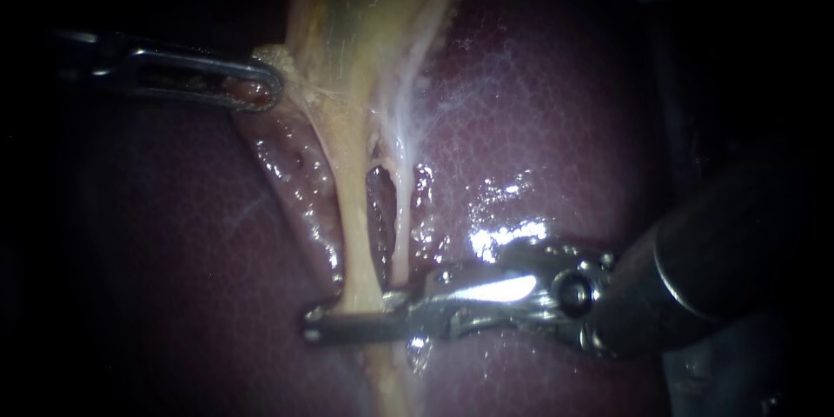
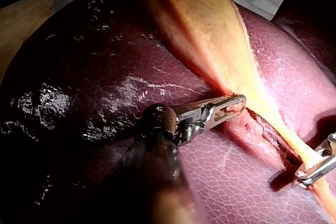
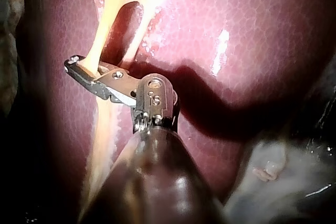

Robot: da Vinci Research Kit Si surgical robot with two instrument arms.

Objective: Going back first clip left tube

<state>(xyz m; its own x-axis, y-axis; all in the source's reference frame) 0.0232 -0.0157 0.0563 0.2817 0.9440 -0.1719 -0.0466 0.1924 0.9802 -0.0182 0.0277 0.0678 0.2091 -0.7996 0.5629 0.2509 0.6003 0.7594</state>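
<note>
Lower right: right instrument (image 1: 318,327), hand closed across the left tube (image 1: 352,226), likely for clipping; upper left, left instrument (image 1: 273,87) hand holds gallbladder (image 1: 339,17) taut.

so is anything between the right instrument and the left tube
Nothing visible stands between them. The right instrument already has its jaws shut on the left tube, low down over the liver. The thinner right tube runs close beside and passes behind the instrument, nearer its hinge.
</note>
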